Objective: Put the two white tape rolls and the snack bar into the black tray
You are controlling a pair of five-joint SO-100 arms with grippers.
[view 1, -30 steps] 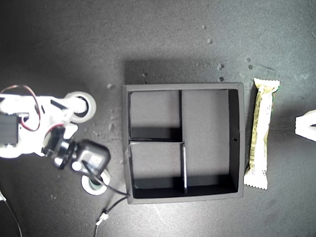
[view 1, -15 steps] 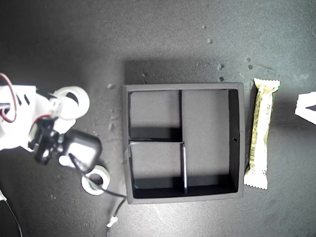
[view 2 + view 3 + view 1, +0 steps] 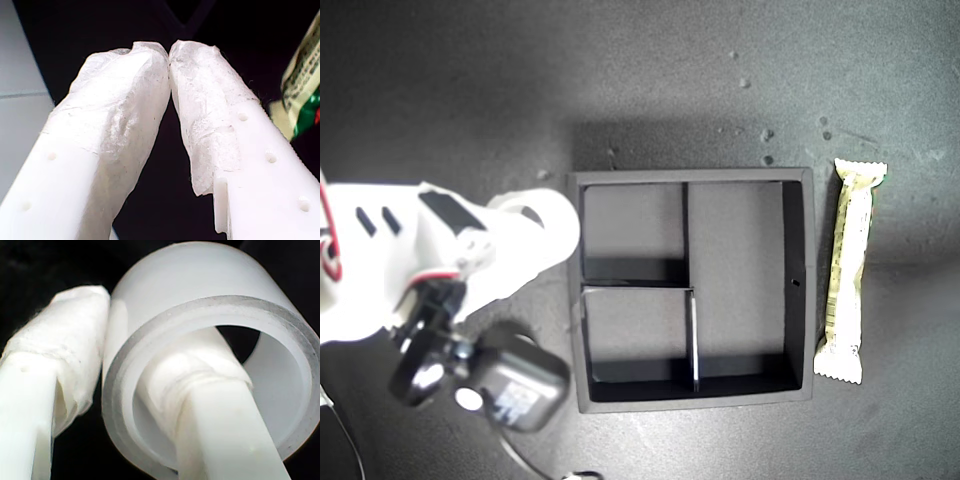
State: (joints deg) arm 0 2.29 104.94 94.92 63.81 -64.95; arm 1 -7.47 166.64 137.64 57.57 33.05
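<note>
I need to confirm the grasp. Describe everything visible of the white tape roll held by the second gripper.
The white tape roll is a smooth, slightly translucent ring with a thick wall and an open centre. My second gripper pinches its wall, one padded finger through the hole, the other outside. In the exterior view it sits at the arm's tip, beside the square black tray's left wall.

White tape roll (image 3: 210, 315) — clamped through its wall, one padded finger (image 3: 200, 390) inside the open centre, the other outside; in the exterior view it (image 3: 545, 222) sits just off the black tray's (image 3: 800, 290) left wall, partly hidden by the arm. Second roll not visible. Tray: square, matte, two small compartments on the exterior view's left, one long compartment on its right — all unfilled. Snack bar (image 3: 848, 270) lies lengthwise just beside the tray's right wall, pale yellow-green wrapper, crimped white ends.
</note>
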